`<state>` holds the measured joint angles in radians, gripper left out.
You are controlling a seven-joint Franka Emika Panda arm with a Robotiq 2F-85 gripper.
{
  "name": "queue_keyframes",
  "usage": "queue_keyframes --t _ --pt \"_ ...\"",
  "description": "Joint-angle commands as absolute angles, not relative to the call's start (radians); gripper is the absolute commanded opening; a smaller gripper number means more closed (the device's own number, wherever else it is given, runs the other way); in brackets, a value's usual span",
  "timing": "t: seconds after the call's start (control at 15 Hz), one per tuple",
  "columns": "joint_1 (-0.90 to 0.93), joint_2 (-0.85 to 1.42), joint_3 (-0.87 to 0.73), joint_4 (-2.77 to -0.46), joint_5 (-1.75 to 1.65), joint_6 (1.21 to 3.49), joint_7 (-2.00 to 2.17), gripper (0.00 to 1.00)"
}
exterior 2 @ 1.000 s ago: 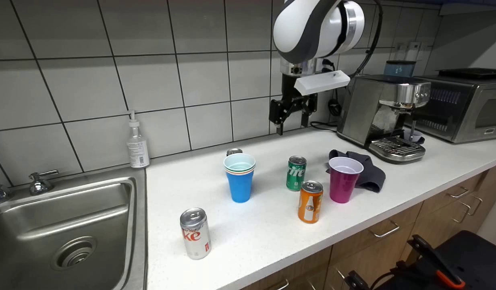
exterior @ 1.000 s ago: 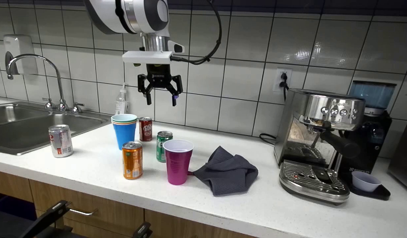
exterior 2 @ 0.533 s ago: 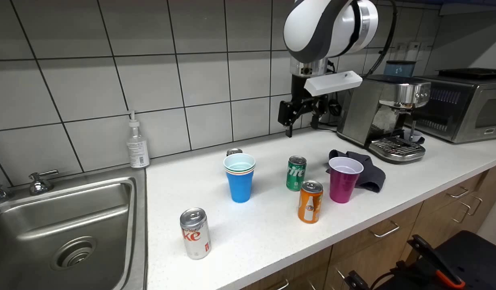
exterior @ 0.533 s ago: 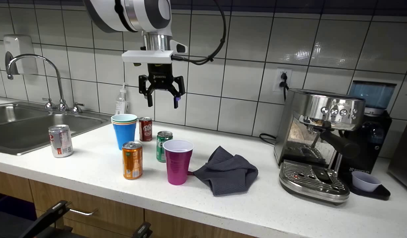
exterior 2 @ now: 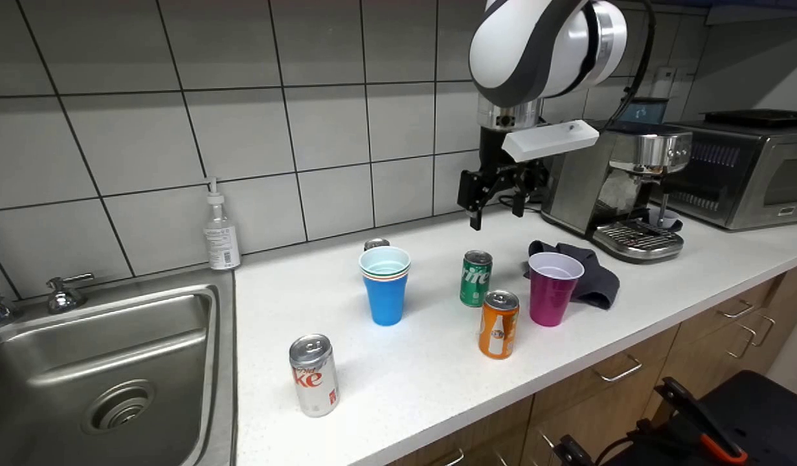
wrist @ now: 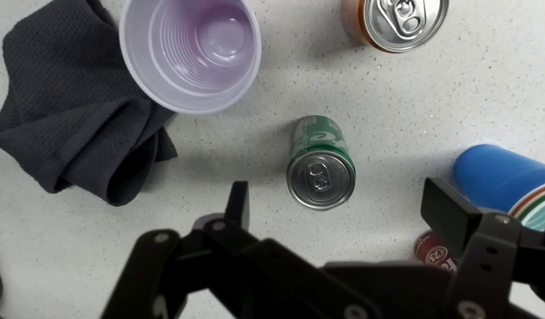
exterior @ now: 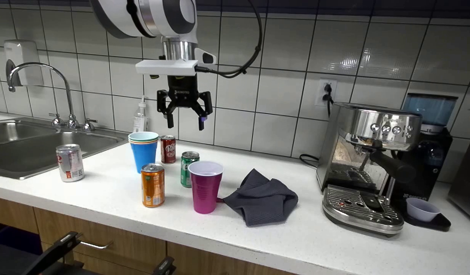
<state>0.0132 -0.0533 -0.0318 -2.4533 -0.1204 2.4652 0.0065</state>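
Fingers (exterior: 170,121) wide apart, well above the tabletop (exterior: 116,194). Green can (exterior 2: 476,279) upright below them, seen between the two in the wrist view; blue cups (exterior 2: 386,299) to its left, orange can (exterior 2: 500,330) nearer, purple cup (exterior 2: 551,296) near right, cloth (exterior 2: 597,279) right of that cup.

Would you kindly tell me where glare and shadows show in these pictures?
In an exterior view, white glints on the wall tiles; in an exterior view, a bright band inside the sink; in the wrist view, a soft shadow beside the green can and a highlight at the bottom of the magenta cup.
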Motion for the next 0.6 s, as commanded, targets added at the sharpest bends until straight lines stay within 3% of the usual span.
queue_keyframes --t 0.0,0.53 --pt "-0.004 -0.086 -0.026 -2.491 -0.139 2.462 0.04 1.0" --pt "-0.016 -0.07 -0.034 -2.501 -0.152 2.461 0.105 1.0"
